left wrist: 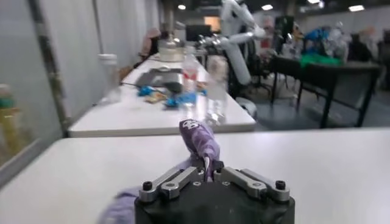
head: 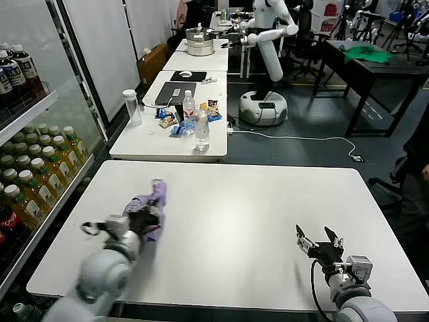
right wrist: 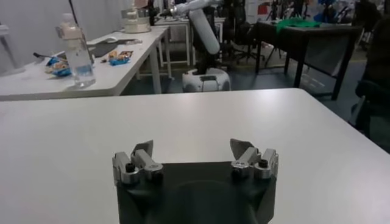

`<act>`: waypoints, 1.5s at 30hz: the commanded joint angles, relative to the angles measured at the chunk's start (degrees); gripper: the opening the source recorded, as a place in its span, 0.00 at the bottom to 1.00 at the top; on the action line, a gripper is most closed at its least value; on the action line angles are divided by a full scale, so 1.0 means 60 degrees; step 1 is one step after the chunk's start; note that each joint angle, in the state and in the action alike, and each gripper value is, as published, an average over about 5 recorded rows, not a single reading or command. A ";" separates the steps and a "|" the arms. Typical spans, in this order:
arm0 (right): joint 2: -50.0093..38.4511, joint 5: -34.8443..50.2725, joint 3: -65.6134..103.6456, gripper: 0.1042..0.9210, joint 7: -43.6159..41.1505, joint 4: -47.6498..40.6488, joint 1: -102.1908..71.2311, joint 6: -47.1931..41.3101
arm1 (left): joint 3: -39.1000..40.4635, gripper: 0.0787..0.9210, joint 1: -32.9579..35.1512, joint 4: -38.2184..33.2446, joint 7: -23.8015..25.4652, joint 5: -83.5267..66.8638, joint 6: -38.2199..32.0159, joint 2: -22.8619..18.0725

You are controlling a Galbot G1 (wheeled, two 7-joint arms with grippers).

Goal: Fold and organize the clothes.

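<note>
A lavender T-shirt (head: 153,201) lies bunched in a narrow roll on the left part of the white table (head: 255,208). My left gripper (head: 146,218) is shut on the middle of it. In the left wrist view the purple fabric (left wrist: 198,141) rises from between the closed jaws of the left gripper (left wrist: 208,170), with a bit of print at its far tip. My right gripper (head: 318,239) is open and empty above the table's front right; it also shows in the right wrist view (right wrist: 192,151), jaws wide apart over bare table.
A second white table (head: 167,134) behind holds bottles (head: 202,131), snacks and a laptop. A shelf of drink bottles (head: 33,174) stands at the left. A white robot (head: 268,60) and a dark table with a green garment (head: 365,54) stand far back.
</note>
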 commanded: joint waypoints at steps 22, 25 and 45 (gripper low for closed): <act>-0.0124 0.0002 -0.0652 0.88 -0.0034 -0.0477 0.0930 -0.0025 | 0.2750 0.52 -0.1055 0.0208 -0.1216 0.2060 -0.1990 -0.1837; -0.0037 -0.0221 -0.1565 0.88 0.0015 -0.0691 0.1437 -0.0049 | 0.1464 0.63 -0.0346 -0.0085 -0.1063 0.2508 -0.2241 -0.1240; 0.2621 -0.0769 -0.5194 0.88 0.1147 -0.5167 0.5299 -0.0298 | -0.1512 0.88 0.2215 -0.0157 -0.1035 0.3119 -0.3111 -0.0306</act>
